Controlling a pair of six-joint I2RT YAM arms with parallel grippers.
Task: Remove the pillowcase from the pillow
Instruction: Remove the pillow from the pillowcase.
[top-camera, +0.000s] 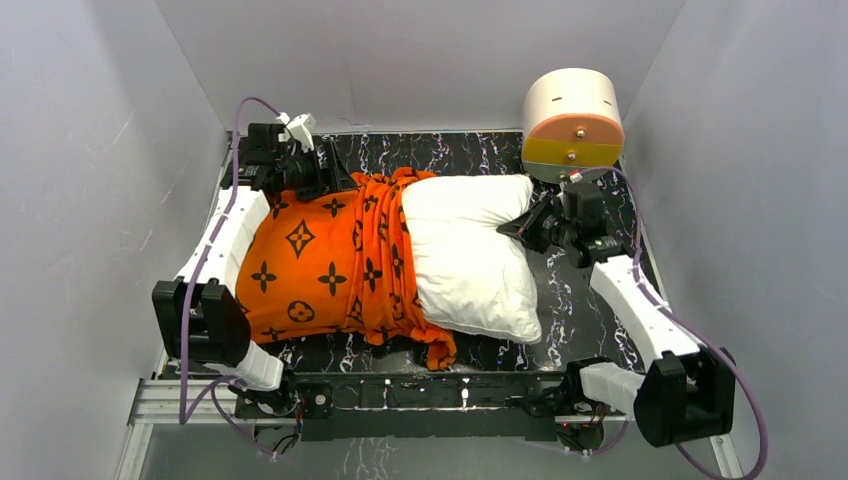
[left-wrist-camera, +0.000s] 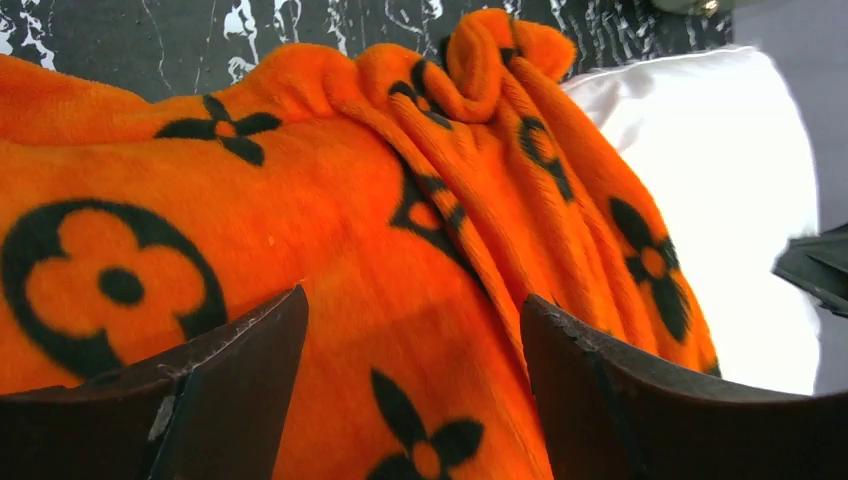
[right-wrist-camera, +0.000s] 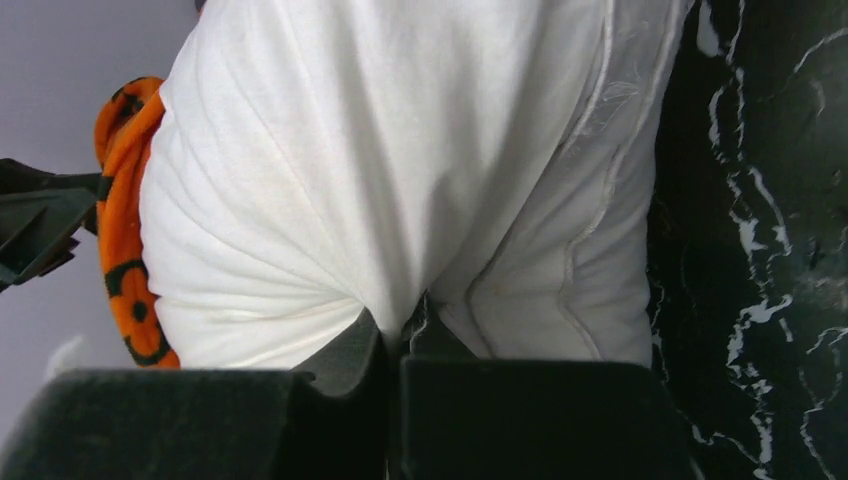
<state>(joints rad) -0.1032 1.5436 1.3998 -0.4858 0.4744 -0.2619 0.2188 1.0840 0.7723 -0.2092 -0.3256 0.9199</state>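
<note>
The soft, light pillowcase (top-camera: 310, 265) bunches easily; the left gripper (left-wrist-camera: 410, 370), jaws wide apart, hangs over it near the table's (top-camera: 590, 320) far-left corner. The right gripper (right-wrist-camera: 395, 335), jaws closed, pinches the squashy pillow (top-camera: 470, 255).

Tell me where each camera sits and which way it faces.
Top external: above and behind, looking down on the table; both arms show.
Left wrist: on the left arm, facing the pillowcase past its open left gripper.
Right wrist: on the right arm, facing the pillow; right gripper shut on it.
Shared: both wrist views show pillow and pillowcase.
</note>
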